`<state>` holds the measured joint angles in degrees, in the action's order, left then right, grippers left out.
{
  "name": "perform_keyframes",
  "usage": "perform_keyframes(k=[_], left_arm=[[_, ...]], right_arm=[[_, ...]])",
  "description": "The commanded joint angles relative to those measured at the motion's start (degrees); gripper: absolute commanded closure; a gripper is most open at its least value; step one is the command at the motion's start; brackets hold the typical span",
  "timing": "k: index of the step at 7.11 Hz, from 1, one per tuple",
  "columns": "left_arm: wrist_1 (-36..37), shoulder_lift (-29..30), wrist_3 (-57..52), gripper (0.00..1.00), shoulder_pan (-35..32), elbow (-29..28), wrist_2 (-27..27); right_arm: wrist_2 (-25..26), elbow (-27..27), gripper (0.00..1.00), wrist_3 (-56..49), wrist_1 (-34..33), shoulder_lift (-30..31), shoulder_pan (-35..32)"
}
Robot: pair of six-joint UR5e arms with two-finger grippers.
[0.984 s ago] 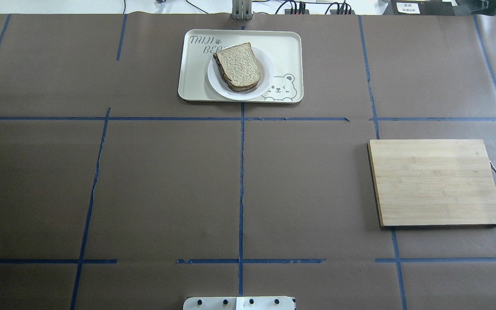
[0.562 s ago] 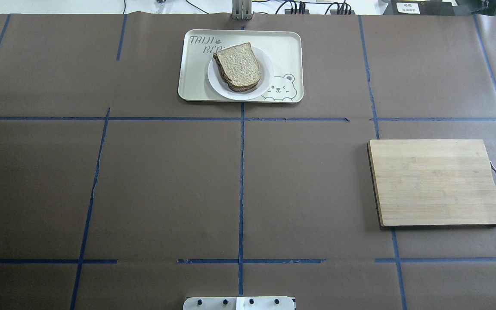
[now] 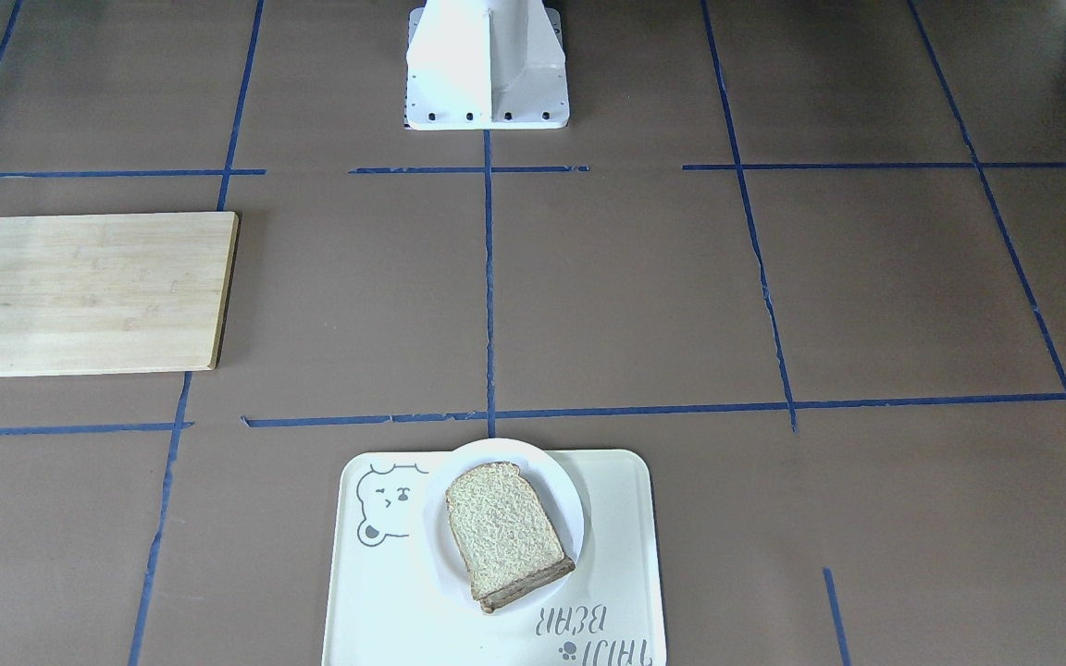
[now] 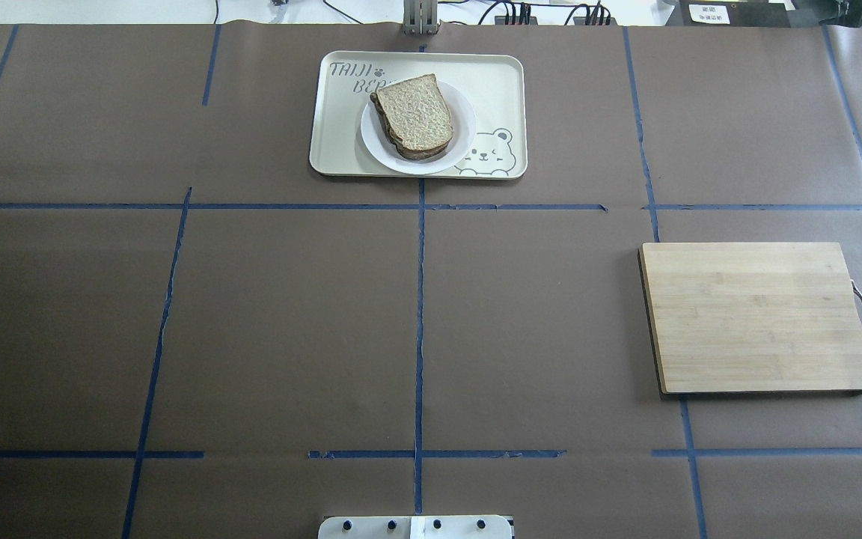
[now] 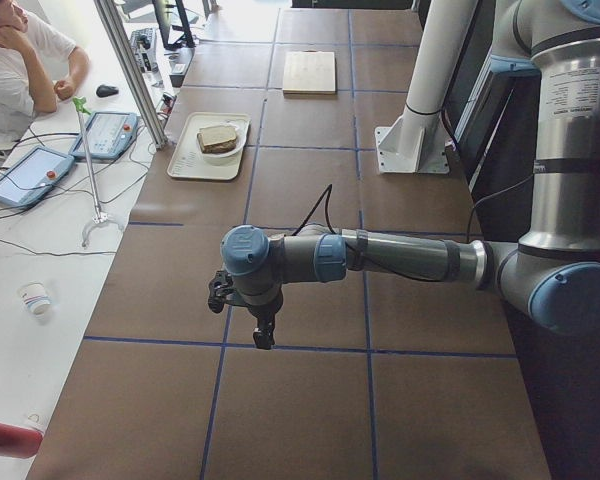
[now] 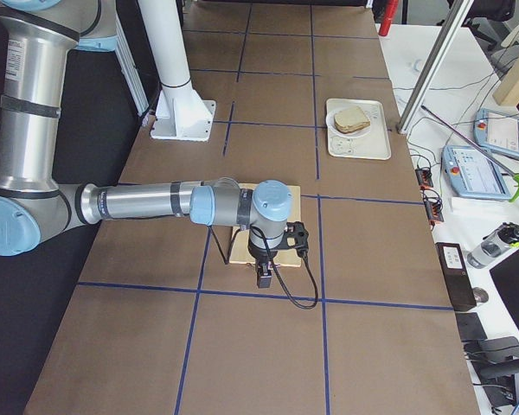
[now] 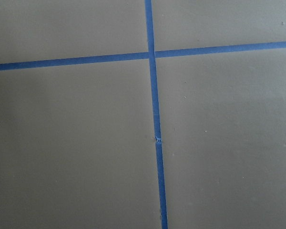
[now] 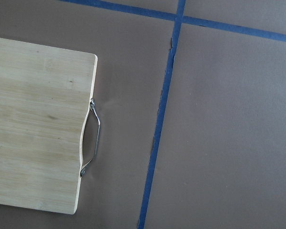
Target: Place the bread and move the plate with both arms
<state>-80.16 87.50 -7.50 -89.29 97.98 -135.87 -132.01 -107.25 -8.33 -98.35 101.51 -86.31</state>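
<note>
The bread (image 4: 416, 112) lies face up as the top of a small stack on the white plate (image 4: 462, 135), which sits on the cream tray (image 4: 498, 82) at the far middle of the table. It also shows in the front view (image 3: 505, 532), with the plate (image 3: 566, 518). Neither arm enters the overhead or front views. The left gripper (image 5: 263, 335) hangs over bare table far to the robot's left. The right gripper (image 6: 264, 278) hangs over bare table to the right of the wooden board. They show only in the side views, so I cannot tell whether they are open or shut.
A wooden cutting board (image 4: 760, 314) with a metal handle (image 8: 93, 138) lies on the robot's right side. The white robot base (image 3: 487, 65) stands at the near edge. A seated person (image 5: 20, 50) and tablets are beyond the table's far side.
</note>
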Motion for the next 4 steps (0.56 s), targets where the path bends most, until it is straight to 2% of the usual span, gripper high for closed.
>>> perform_keyframes(k=[1, 4], left_arm=[[0.09, 0.13, 0.02, 0.0, -0.01, 0.02, 0.16], [0.44, 0.39, 0.2, 0.0, -0.35, -0.42, 0.25]], right_arm=[[0.0, 0.03, 0.0, 0.07, 0.0, 0.0, 0.0], [-0.18, 0.11, 0.0, 0.07, -0.09, 0.0, 0.0]])
